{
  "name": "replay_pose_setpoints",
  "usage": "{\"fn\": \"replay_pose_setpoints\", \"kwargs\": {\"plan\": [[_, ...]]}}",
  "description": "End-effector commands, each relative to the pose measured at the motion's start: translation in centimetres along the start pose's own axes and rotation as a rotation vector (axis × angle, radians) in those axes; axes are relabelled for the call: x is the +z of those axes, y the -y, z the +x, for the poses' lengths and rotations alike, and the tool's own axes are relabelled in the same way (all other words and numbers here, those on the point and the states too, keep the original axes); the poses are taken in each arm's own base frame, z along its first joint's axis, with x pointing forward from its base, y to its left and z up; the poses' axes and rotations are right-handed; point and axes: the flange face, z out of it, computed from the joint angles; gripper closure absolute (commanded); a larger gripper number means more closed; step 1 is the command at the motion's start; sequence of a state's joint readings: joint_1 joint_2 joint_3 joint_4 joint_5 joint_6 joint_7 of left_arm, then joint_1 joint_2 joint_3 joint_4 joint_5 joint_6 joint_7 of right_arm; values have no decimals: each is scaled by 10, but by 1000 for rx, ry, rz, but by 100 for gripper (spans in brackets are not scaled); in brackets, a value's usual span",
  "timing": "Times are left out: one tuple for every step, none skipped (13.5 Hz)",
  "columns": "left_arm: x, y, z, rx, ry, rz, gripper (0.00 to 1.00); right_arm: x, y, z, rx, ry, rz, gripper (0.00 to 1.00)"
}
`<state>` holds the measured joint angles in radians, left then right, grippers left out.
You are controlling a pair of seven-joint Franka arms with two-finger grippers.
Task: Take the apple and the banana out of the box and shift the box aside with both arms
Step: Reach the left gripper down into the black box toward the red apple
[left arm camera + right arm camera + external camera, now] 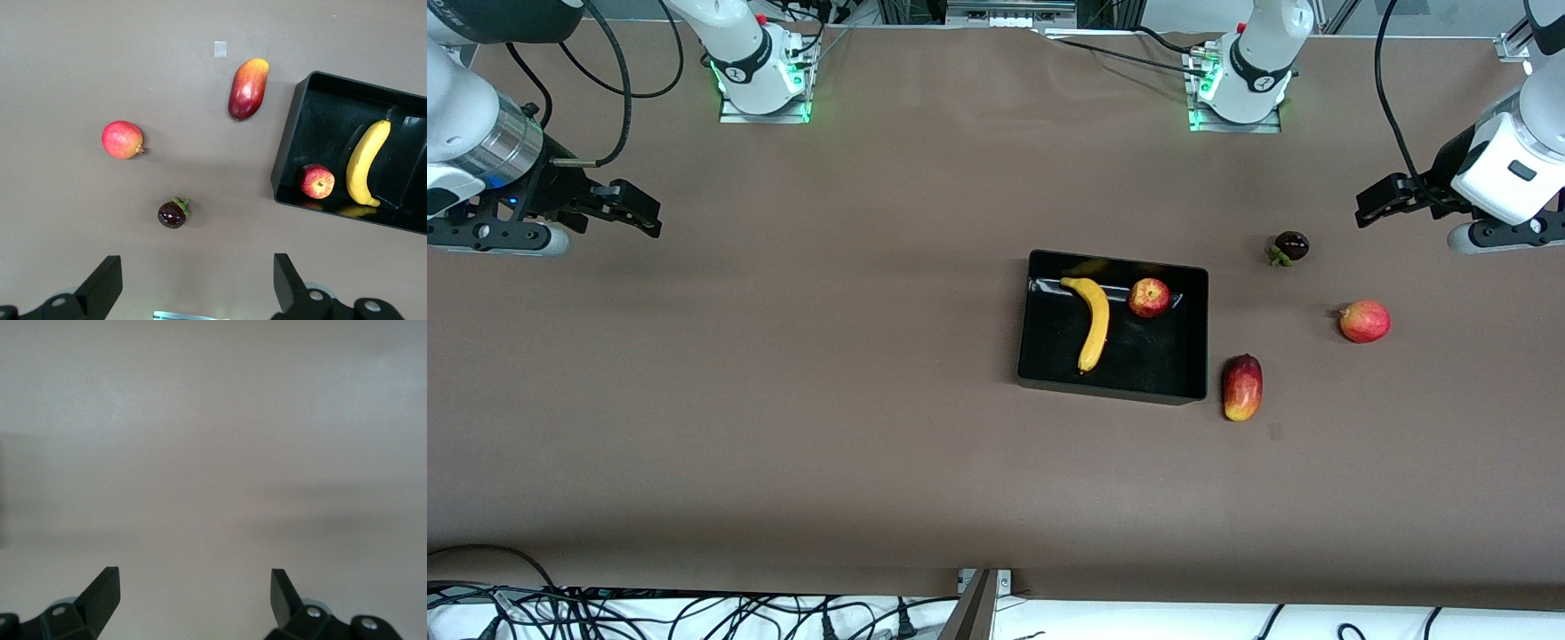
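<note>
Lying in the box (1113, 378) near the table's middle, the banana (1093, 322) and the apple (1149, 298) are not yet removed, so every step remains, while the left gripper (1375, 206) and right gripper (636, 210) hang wide open, holding nothing.

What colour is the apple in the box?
The apple is red with pale yellow streaks, clearest in the left wrist view.

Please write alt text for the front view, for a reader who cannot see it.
A black box on a brown table holds a banana and an apple. The open left gripper and open right gripper wait above the table's ends.
</note>
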<state>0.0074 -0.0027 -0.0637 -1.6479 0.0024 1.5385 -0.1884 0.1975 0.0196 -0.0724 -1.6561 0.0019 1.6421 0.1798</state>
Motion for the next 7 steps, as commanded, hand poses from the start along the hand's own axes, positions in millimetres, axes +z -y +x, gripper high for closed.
{"fn": "replay_pose_setpoints", "kwargs": {"plan": [[-3,2,-3,15,-10,6,0,-5,0,2,-5,-1,-16,0],[-3,2,-3,15,-10,6,0,-5,1,1,-7,-1,-16,0],[-2,1,-4,17,-4,7,0,-5,0,2,-5,-1,-16,0],[-2,0,-5,20,4,9,0,-5,0,2,-5,-1,-16,0],[3,0,-7,21,23,11,0,-4,1,2,-7,0,-17,0],[15,-10,-10,41,66,21,0,-4,0,2,-5,0,-17,0],[36,-36,-15,86,106,35,0,-4,-1,2,-3,0,-17,0]]}}
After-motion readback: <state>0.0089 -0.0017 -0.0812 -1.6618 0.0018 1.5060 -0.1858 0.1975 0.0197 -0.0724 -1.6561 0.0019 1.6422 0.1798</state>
